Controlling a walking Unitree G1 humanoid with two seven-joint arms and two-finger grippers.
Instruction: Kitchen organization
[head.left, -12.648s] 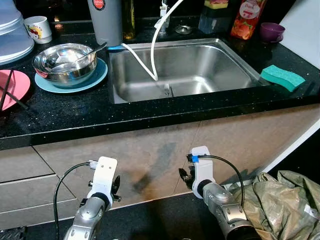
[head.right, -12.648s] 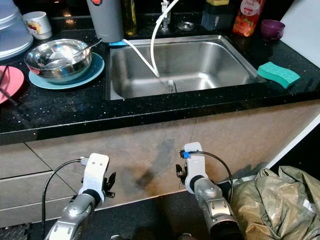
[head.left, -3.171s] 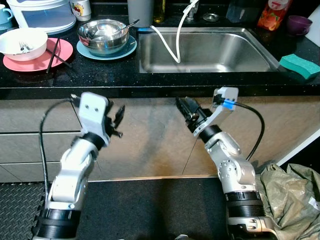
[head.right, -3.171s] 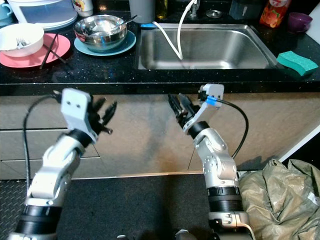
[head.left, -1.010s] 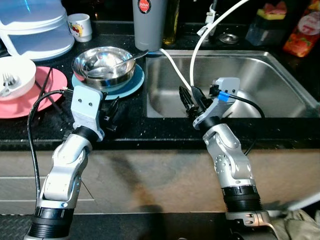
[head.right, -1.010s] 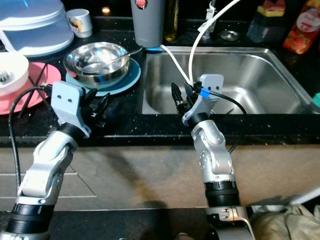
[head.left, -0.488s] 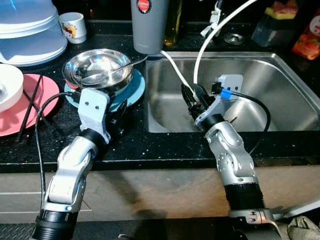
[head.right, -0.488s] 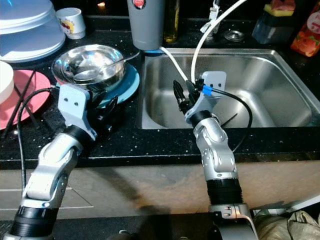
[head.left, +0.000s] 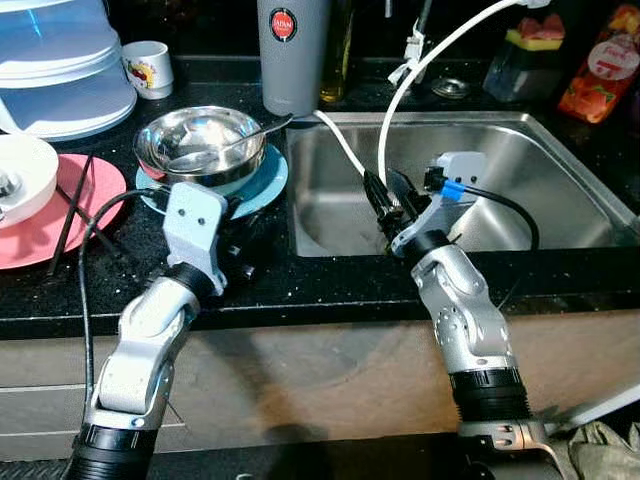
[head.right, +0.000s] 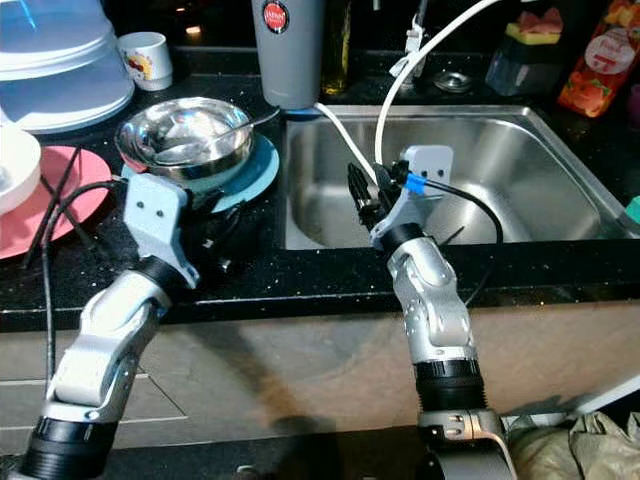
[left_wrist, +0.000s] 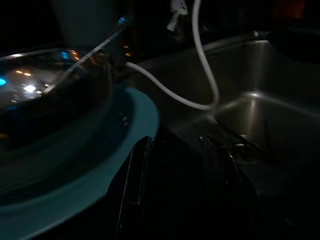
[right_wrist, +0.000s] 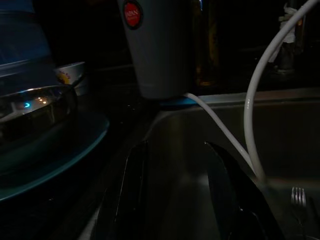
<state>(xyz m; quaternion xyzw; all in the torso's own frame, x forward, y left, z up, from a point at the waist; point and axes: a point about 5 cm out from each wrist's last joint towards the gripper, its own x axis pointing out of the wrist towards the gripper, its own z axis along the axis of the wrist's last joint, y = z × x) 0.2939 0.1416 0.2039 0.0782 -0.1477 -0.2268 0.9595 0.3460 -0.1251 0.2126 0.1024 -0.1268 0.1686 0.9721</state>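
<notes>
Black speckled worktop (head.left: 330, 285) with a stainless sink (head.left: 560, 170) set in it, dark backsplash behind

Left of sink: steel bowl (head.left: 200, 145) with a spoon (head.left: 245, 138) in it, sitting on a teal plate (head.left: 262, 180). Further left a pink plate (head.left: 45, 235) carrying a white bowl (head.left: 25, 170) and dark chopsticks (head.left: 68, 210). Small printed mug (head.left: 148, 68) and a clear plastic cover (head.left: 60, 70) at the back, grey tumbler (head.left: 293, 55) at the sink's back-left corner

White hose (head.left: 430, 60) loops from the tap down into the basin; fork (right_wrist: 298, 197) lies on the sink bottom. Red carton (head.left: 600, 65) and a dark container (head.left: 527, 65) behind the sink on the right

left end effector (left_wrist: 175, 150) low over the worktop just at the near edge of the teal plate, fingers (left_wrist: 135, 185) parted with a clear gap, nothing between them. Can't tell if it touches the plate rim

right end effector (head.left: 383, 200) over the sink's front-left area, near the hose, pointing toward the tumbler; fingers (right_wrist: 132, 185) apart, holding nothing

Both arms raised from below the worktop edge, cabinet fronts (head.left: 320, 380) underneath
</notes>
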